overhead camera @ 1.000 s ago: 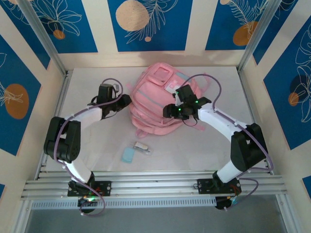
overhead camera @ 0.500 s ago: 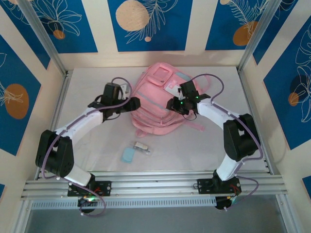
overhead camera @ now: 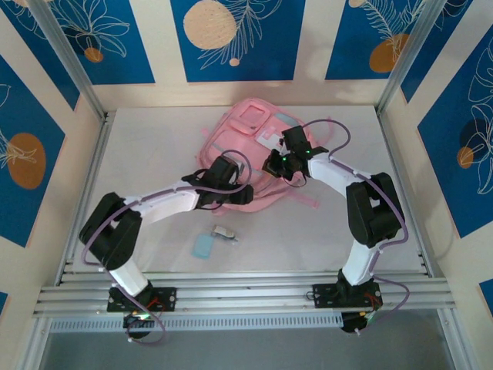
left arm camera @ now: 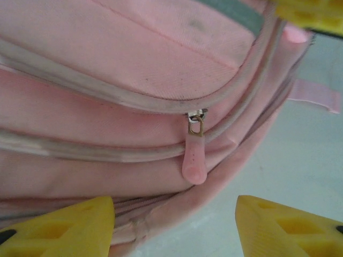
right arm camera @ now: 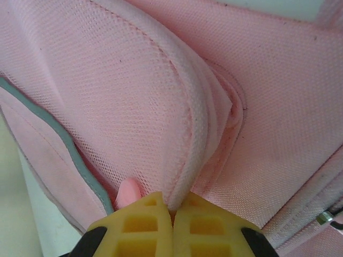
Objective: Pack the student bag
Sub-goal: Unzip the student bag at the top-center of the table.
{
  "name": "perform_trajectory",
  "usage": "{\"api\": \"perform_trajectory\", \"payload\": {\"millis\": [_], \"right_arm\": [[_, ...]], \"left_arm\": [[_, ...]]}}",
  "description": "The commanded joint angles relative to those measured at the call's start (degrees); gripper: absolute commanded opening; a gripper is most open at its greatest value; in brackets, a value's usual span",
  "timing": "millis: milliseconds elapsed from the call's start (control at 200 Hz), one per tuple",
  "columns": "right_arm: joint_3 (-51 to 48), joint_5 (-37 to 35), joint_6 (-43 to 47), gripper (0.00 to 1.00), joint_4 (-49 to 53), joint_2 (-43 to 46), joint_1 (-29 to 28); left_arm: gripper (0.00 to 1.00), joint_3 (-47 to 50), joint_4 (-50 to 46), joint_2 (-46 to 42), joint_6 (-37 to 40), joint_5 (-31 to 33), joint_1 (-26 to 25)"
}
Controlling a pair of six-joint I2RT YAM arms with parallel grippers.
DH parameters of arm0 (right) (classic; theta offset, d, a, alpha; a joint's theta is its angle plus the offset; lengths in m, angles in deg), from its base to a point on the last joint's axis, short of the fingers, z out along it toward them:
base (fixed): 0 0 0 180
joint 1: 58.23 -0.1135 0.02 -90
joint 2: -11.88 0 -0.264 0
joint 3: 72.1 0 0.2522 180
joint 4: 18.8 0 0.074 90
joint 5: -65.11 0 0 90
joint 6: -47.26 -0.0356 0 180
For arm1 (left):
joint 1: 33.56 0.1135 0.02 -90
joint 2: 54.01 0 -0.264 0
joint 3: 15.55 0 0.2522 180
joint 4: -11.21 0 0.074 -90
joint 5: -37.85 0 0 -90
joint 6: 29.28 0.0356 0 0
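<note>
The student bag (overhead camera: 248, 142), a large pink backpack with pale trim, lies at the table's back middle. My left gripper (overhead camera: 239, 193) is at its near edge, open. In the left wrist view its yellow fingers (left arm camera: 69, 227) straddle the bag's rim, and a pink zipper pull (left arm camera: 194, 160) hangs just ahead of my left gripper (left arm camera: 174, 227). My right gripper (overhead camera: 274, 165) rests on the bag's right side. In the right wrist view my right gripper (right arm camera: 172, 209) is shut on a pale piped edge (right arm camera: 187, 155) of the student bag (right arm camera: 107, 80); another pink pull (right arm camera: 127, 193) peeks out beside it.
A small pale-blue flat item (overhead camera: 203, 247) and a small white-and-dark item (overhead camera: 225, 233) lie on the white table in front of the bag. Metal rails (overhead camera: 246, 297) run along the near edge. Patterned walls enclose the table on three sides.
My left arm swung right from the bag's left side to its near edge, jaws wider. My right gripper shifted slightly back onto the bag and closed on the piped edge.
</note>
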Motion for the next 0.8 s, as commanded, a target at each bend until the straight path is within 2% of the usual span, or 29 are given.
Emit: {"api": "perform_trajectory", "payload": {"millis": [0, 140, 185, 340, 450, 490, 620, 740, 795], "right_arm": [[1.1, 3.6, -1.5, 0.00, -3.9, 1.8, -1.6], [0.7, 3.9, -2.1, 0.00, -5.4, 1.8, -2.3], [0.7, 3.8, -2.1, 0.00, -5.5, 1.8, -2.5], [0.0, 4.0, -2.2, 0.00, -5.8, 2.4, -2.7], [-0.8, 3.6, -1.7, 0.00, -5.6, 3.1, -2.3], [-1.3, 3.4, -1.4, 0.00, -5.4, 3.4, -1.9], [-2.2, 2.8, 0.3, 0.00, -4.3, 3.9, -0.2], [-1.9, 2.0, 3.8, 0.00, -2.0, 3.9, 1.4], [-1.6, 1.4, 5.2, 0.00, -0.6, 3.8, 2.1]], "left_arm": [[0.58, -4.1, -2.4, 3.1, 0.1, 3.7, -1.2], [0.55, -6.4, -3.6, 6.6, 0.6, 6.0, -1.8], [0.51, -6.9, -3.8, 7.4, 0.9, 7.2, -1.8], [0.16, -9.2, -4.1, 9.6, 2.1, 7.8, -1.8], [0.07, -10.1, -5.1, 10.0, 2.8, 8.4, -1.7], [0.00, -10.2, -5.6, 9.6, 3.1, 8.2, -1.5], [0.00, -8.5, -6.2, 6.6, 3.9, 4.3, 0.8], [0.00, -6.3, -7.9, 3.0, 6.5, -2.2, 5.9], [0.00, -6.2, -10.9, 1.8, 8.5, -3.0, 8.1]]}}
